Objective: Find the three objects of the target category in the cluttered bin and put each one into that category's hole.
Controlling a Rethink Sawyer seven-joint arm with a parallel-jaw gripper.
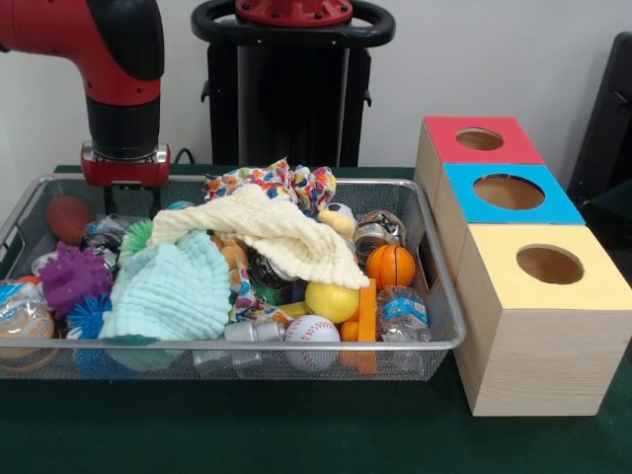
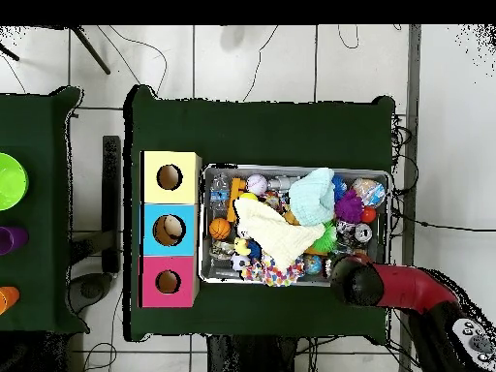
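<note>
My gripper hung inside the bin at ten o'clock; whether it was open, I couldn't tell.

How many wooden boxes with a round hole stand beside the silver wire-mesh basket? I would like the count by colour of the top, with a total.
Red-topped wooden box: 1
Blue-topped wooden box: 1
Yellow-topped wooden box: 1
Total: 3
</note>
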